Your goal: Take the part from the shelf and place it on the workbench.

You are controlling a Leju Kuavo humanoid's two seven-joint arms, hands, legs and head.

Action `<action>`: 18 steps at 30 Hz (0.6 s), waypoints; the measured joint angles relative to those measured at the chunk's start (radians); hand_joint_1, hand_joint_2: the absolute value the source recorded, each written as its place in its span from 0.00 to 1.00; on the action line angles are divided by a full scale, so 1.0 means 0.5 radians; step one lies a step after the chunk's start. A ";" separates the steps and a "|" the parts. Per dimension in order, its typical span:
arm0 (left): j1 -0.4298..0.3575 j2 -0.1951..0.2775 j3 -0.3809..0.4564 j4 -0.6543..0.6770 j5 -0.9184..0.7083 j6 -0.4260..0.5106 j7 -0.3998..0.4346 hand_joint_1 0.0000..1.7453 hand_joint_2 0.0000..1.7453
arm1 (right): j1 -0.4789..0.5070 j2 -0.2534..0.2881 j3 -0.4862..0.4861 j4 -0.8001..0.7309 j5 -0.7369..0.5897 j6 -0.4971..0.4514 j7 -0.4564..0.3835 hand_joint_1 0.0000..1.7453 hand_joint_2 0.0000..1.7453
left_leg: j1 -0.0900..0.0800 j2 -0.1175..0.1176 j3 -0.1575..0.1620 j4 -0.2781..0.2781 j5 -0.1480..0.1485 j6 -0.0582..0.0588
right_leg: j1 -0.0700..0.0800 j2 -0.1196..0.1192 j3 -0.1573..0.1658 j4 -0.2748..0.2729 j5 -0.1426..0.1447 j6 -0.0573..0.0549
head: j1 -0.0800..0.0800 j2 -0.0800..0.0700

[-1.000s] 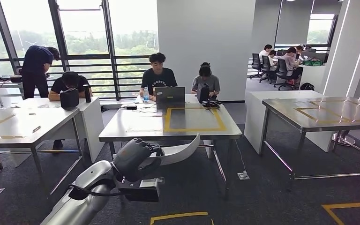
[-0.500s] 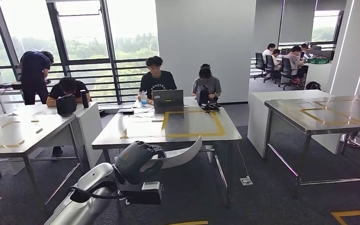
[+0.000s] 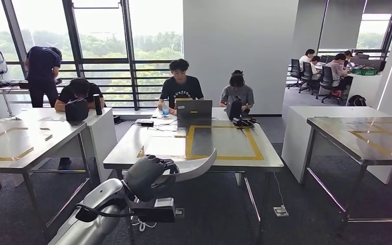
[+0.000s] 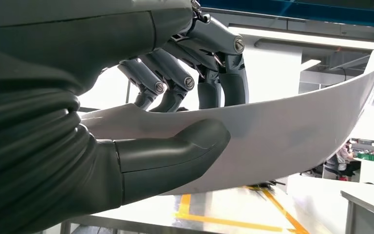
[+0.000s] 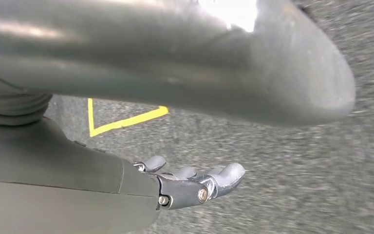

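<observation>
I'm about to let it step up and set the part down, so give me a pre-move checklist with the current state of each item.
1. Part held: ok. The left hand grips the curved white part, thumb under and fingers over it.
2. Grip near the middle of the part: not ok; it is held at one end and the rest sticks out unsupported.
3. Drop zone free: ok. The yellow-taped rectangle on the workbench is bare.
4. Clutter clear of the zone: ok. The laptop sits behind it.
5. Right hand free: ok, open above the floor.
6. People clear: cannot tell; two sit at the far edge.
</observation>
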 joint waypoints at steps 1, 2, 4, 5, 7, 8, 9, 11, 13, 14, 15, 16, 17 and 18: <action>0.007 0.000 0.000 0.009 0.000 -0.001 0.001 1.00 1.00 | 0.008 0.000 0.000 0.001 0.000 -0.001 0.000 0.00 0.00 | -0.002 -0.003 0.045 0.007 -0.048 -0.008 | 0.000 -0.002 -0.005 -0.131 0.204 -0.003 | 0.001 0.000; 0.013 0.000 0.000 0.015 -0.001 -0.005 0.000 1.00 1.00 | 0.014 0.000 0.000 0.001 0.000 -0.002 0.002 0.00 0.00 | -0.007 -0.007 0.082 0.008 -0.095 -0.018 | 0.003 -0.003 0.001 -0.225 0.392 -0.014 | 0.001 -0.001; 0.009 -0.001 0.001 0.014 -0.002 -0.012 -0.002 1.00 1.00 | 0.018 0.000 0.000 0.002 -0.001 -0.003 0.003 0.00 0.00 | -0.014 -0.015 0.143 0.028 -0.148 -0.038 | 0.008 -0.007 0.026 -0.299 0.580 -0.046 | 0.000 -0.002; -0.005 -0.002 0.001 0.007 -0.003 -0.015 -0.004 1.00 1.00 | 0.012 -0.001 0.000 0.002 -0.001 -0.003 0.002 0.00 0.00 | -0.014 -0.017 0.130 0.079 -0.128 -0.048 | 0.009 -0.007 0.047 -0.286 0.560 -0.066 | -0.001 -0.002; -0.035 -0.002 0.002 -0.003 -0.001 -0.014 -0.009 1.00 1.00 | -0.002 -0.001 0.000 0.002 -0.002 -0.003 -0.003 0.00 0.00 | -0.009 0.000 -0.010 0.332 -0.012 -0.070 | 0.004 -0.009 0.099 -0.290 0.509 -0.097 | -0.002 -0.001; -0.043 -0.002 0.003 -0.003 -0.001 -0.014 -0.013 1.00 1.00 | -0.006 -0.002 0.000 0.002 -0.002 -0.003 -0.004 0.00 0.00 | -0.004 0.011 -0.120 0.488 0.027 -0.082 | -0.001 -0.010 0.134 -0.295 0.480 -0.109 | -0.003 0.000; -0.043 -0.002 0.003 -0.002 -0.001 -0.014 -0.016 1.00 1.00 | -0.007 -0.003 0.000 0.002 -0.002 -0.003 -0.005 0.00 0.00 | 0.003 0.024 -0.224 0.614 0.015 -0.095 | -0.005 -0.011 0.174 -0.302 0.447 -0.116 | -0.005 0.000; -0.034 0.001 0.003 0.006 -0.001 -0.016 -0.020 1.00 1.00 | -0.006 -0.004 0.000 0.002 -0.002 -0.003 -0.004 0.00 0.00 | 0.021 0.033 -0.380 0.718 -0.153 -0.116 | -0.015 -0.007 0.266 -0.312 0.376 -0.116 | -0.006 0.000; -0.027 0.008 0.003 0.015 -0.002 -0.017 -0.019 1.00 1.00 | -0.004 -0.004 0.000 0.002 -0.002 -0.002 -0.004 0.00 0.00 | 0.038 0.039 -0.464 0.654 -0.320 -0.130 | -0.029 0.001 0.369 -0.317 0.301 -0.102 | -0.008 0.000; -0.027 0.011 0.003 0.018 -0.002 -0.017 -0.018 1.00 1.00 | -0.003 -0.004 0.000 0.002 -0.002 -0.001 -0.004 0.00 0.00 | 0.044 0.043 -0.481 0.567 -0.321 -0.138 | -0.037 0.003 0.418 -0.318 0.263 -0.093 | -0.008 0.000; -0.028 0.014 0.003 0.020 -0.002 -0.017 -0.018 1.00 1.00 | -0.003 -0.003 0.000 0.002 -0.002 -0.001 -0.004 0.00 0.00 | 0.051 0.053 -0.481 0.447 -0.235 -0.146 | -0.044 0.004 0.461 -0.319 0.226 -0.082 | -0.009 0.000; -0.030 0.018 0.003 0.022 -0.002 -0.017 -0.018 1.00 1.00 | -0.005 -0.006 0.000 0.002 -0.002 0.000 -0.004 0.00 0.00 | 0.057 0.072 -0.475 0.306 -0.078 -0.152 | -0.048 0.005 0.503 -0.318 0.190 -0.070 | -0.010 0.000; -0.034 0.021 0.003 0.022 -0.002 -0.017 -0.019 1.00 1.00 | -0.007 -0.008 -0.001 0.001 -0.002 -0.001 -0.004 0.00 0.00 | 0.060 0.099 -0.460 0.201 0.070 -0.154 | -0.048 0.004 0.538 -0.322 0.151 -0.056 | -0.010 0.000; -0.041 0.023 0.003 0.018 -0.003 -0.018 -0.018 1.00 1.00 | -0.009 -0.011 -0.001 0.001 -0.002 -0.001 -0.004 0.00 0.00 | 0.061 0.119 -0.440 0.129 0.182 -0.149 | -0.045 0.001 0.574 -0.336 0.112 -0.039 | -0.011 0.000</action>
